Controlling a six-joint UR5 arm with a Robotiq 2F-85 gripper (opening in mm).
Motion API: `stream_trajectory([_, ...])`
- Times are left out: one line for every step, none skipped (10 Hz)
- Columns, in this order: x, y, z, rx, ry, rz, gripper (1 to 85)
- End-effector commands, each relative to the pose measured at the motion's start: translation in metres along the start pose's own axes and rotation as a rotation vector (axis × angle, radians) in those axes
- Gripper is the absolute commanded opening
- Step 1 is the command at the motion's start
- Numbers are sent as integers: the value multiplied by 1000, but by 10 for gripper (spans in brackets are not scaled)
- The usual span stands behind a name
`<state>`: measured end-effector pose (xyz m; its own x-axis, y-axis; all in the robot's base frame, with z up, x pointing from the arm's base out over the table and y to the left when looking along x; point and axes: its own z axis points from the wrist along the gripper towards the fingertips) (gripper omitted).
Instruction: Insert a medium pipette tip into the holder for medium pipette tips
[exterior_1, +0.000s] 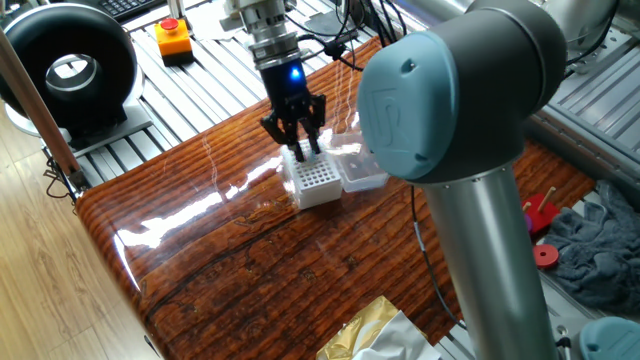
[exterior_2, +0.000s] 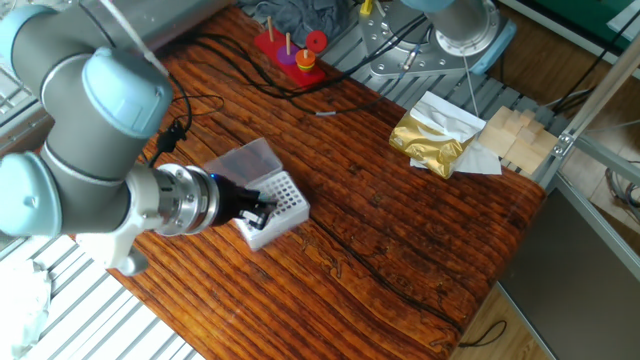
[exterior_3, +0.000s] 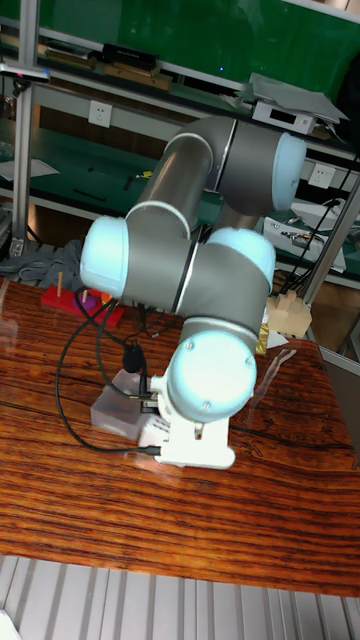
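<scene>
While I watch from the console, the gripper (exterior_1: 303, 152) hangs directly over the white tip box (exterior_1: 316, 181), its black fingers (exterior_1: 297, 146) pointing down at the far edge of the grid of holes. In one fixed view the two fingers stand slightly apart with a narrow gap between them. I cannot tell whether they are clamped on anything, and the pipette tip itself is too small for me to make out in any view. A blue light glows on the gripper body just above the fingers.

The box sits on the glossy wooden table (exterior_1: 230, 260), near the table's far edge in that view. Its clear lid (exterior_1: 359, 169) lies open and flat beside it, still attached along one side. From the other fixed view I see the gripper (exterior_2: 262, 207) reaching in sideways over the corner of the box (exterior_2: 274, 211), with the lid (exterior_2: 240, 161) behind it.

Well apart from the box, a red stand with pegs (exterior_2: 288, 52) sits near the table's far end, a black cable (exterior_2: 215, 62) trails across the wood, and a gold foil bag (exterior_2: 432, 142) lies on white paper toward the other side. In the tall fixed view the arm's big joints block most of the box.
</scene>
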<state>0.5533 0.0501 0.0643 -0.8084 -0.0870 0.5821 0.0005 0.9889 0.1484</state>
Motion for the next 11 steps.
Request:
stream_trajectory([8,15,-23,-32,-50,12,387])
stream_trajectory([5,14,-26,-24,-64,17,357])
stream_trajectory([0,15,-27,-27,-84,32,303])
stream_trajectory([0,13,-28,-22,-93,40,283])
stream_trajectory([2,10,-31,-11,-94,34,283])
stream_trajectory([3,6,-35,-1,-94,32,287])
stream_trajectory([5,5,-42,5,-94,32,287])
stream_trajectory([8,1,-50,22,-94,23,290])
stream_trajectory([8,3,-64,19,-104,15,293])
stream_trajectory([3,5,-79,17,-130,-1,303])
stream_trajectory([-7,11,-96,0,-175,4,300])
